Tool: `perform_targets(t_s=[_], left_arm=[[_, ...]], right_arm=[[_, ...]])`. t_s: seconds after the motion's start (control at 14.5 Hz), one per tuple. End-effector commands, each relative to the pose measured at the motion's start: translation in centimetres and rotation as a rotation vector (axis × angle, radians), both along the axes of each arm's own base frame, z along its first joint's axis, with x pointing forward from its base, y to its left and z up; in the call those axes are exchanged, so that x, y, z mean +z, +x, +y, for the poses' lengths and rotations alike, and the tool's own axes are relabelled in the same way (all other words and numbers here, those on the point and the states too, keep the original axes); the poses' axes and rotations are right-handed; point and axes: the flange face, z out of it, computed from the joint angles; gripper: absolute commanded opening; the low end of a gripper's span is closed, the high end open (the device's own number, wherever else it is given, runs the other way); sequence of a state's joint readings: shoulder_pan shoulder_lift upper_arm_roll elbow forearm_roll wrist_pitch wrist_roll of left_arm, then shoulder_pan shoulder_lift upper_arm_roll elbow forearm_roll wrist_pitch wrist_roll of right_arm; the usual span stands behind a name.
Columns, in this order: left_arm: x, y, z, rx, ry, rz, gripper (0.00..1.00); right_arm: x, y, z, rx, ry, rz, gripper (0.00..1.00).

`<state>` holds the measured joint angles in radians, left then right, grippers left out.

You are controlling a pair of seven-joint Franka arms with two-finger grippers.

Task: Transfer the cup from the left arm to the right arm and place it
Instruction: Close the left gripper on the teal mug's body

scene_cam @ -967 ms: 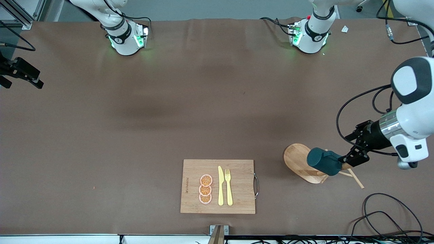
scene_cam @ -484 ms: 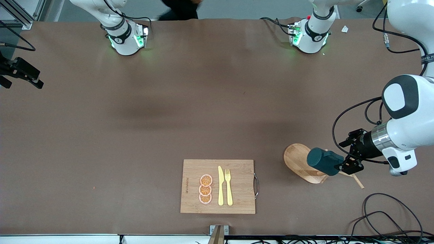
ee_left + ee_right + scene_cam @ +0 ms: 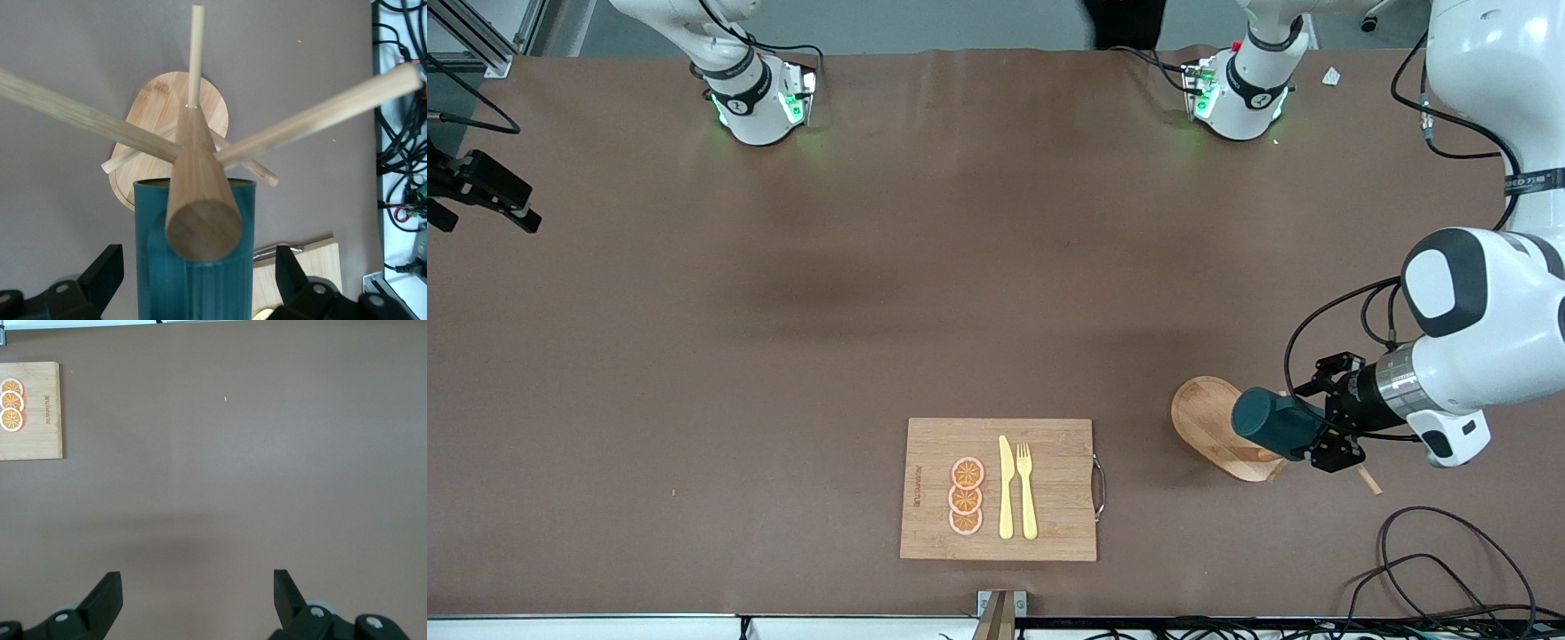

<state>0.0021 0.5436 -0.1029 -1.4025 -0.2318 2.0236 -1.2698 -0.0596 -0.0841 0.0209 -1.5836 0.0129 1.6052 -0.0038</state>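
Left tool, spread wide, has closed in around the ribbed teal cup; right tool gapes.

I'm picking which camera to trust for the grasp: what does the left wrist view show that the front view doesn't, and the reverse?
Only the left wrist view: the cup's yellowish rim, with the rack's thick peg over it, and the open left gripper's fingers on either side of the cup.
Only the front view: knife, both arm bases.
Both: cup, rack, cutting board.
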Motion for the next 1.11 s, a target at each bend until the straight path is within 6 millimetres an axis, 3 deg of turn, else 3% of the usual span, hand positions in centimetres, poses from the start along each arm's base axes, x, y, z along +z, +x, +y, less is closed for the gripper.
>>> perform_targets(t_s=[0.0, 0.83, 0.9, 1.04], left_arm=[[-0.1, 0.3, -0.4, 0.027, -0.019, 0.005, 1.0], [-2.6, 0.4, -1.1, 0.027, -0.043, 0.044, 0.97], [-2.6, 0.4, -1.1, 0.027, -0.043, 0.044, 0.96], [-2.7, 0.5, -1.1, 0.027, -0.044, 0.044, 0.83]], right_arm=[[0.0, -0.3, 0.1, -0.002, -0.005, -0.006, 1.0], [0.1, -0.3, 0.1, -0.001, -0.005, -0.008, 1.0], [0.1, -0.3, 0.1, -0.001, -0.005, -0.008, 1.0], [0.0, -0.3, 0.1, -0.001, -0.005, -0.006, 1.0]])
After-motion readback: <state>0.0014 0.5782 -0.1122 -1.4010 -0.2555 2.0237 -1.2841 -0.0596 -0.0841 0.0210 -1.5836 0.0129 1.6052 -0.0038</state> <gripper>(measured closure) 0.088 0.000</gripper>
